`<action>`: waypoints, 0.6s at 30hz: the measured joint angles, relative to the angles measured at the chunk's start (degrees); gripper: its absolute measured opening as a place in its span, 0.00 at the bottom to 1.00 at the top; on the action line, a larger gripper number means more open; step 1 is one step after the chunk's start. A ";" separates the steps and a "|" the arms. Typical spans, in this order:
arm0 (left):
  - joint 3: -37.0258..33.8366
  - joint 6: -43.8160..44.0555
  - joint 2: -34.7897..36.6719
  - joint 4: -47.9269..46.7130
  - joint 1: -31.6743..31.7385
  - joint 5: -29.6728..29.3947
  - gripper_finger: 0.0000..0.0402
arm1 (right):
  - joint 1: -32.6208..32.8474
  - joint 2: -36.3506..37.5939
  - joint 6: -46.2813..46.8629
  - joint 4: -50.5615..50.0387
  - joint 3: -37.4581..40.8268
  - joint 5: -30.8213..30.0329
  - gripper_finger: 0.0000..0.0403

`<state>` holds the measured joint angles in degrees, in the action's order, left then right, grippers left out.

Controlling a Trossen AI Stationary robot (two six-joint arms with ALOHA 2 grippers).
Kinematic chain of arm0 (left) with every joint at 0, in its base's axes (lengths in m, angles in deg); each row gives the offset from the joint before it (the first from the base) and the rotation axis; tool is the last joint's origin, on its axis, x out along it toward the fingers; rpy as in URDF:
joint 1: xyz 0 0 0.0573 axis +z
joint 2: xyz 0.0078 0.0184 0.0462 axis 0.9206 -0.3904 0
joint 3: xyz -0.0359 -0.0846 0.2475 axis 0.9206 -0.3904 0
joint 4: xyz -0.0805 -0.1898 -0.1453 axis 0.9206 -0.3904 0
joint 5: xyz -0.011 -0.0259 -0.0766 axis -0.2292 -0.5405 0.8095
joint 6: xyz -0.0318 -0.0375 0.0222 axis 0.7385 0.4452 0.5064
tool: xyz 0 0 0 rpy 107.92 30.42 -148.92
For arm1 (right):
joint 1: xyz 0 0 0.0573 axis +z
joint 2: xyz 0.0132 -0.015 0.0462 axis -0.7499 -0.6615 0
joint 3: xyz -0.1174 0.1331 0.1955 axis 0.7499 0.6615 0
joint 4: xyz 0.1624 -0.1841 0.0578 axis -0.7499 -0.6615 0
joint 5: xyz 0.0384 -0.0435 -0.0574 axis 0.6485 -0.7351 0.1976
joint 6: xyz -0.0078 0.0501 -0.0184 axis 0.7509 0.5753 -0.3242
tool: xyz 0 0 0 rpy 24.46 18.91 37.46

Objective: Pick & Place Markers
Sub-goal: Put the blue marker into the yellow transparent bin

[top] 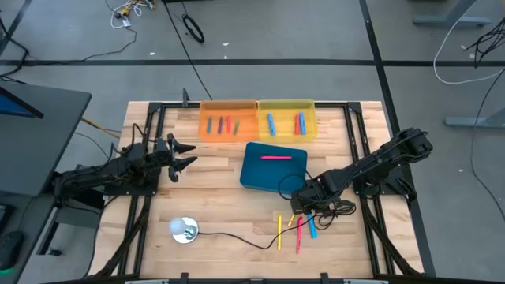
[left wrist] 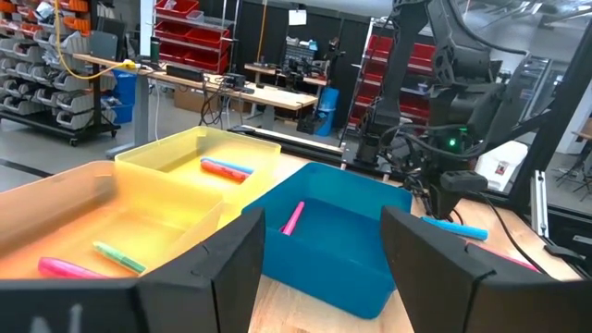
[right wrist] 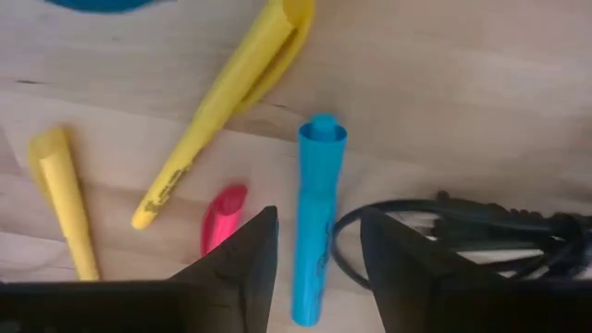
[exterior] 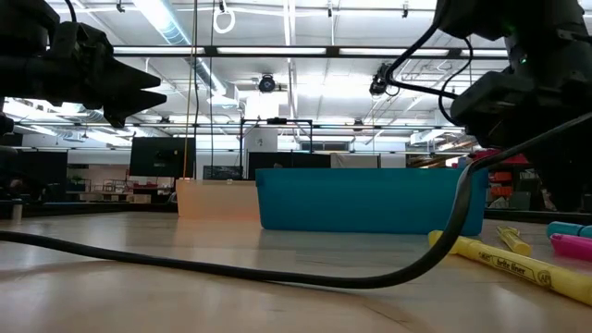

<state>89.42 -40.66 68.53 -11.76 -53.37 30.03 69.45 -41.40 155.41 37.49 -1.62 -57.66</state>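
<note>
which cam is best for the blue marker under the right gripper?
Right wrist view: the blue marker lies full length between that gripper's fingers. High view shows it small; low view only an end; left wrist view partly.

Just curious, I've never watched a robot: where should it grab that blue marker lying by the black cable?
Probably mid-barrel on the blue marker, coming straight down. It lies flat on the table, its long sides free, and the right claw already straddles it; the black cable curls close on one side.
</note>
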 joint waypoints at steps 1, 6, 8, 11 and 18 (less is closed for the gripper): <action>0.00 0.03 0.00 -0.02 0.00 0.01 0.55 | 0.00 -0.09 -0.17 0.43 0.17 -0.12 0.39; 0.00 0.04 0.00 -0.02 -0.01 0.02 0.55 | 0.00 -1.59 -1.78 0.61 0.33 -0.27 0.39; 0.00 0.00 0.00 -0.02 -0.02 0.01 0.55 | 0.06 -2.82 -1.98 1.11 0.33 0.08 0.39; 0.00 0.03 0.00 -0.02 -0.01 0.02 0.55 | 0.15 -4.58 -2.58 3.01 0.33 0.24 0.39; 0.00 0.04 0.00 -0.02 -0.01 0.02 0.55 | 0.64 -5.35 -1.40 3.57 0.33 1.24 0.38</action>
<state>89.42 -40.61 68.53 -11.77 -53.38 30.04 70.09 -46.75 154.01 41.06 -1.29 -56.42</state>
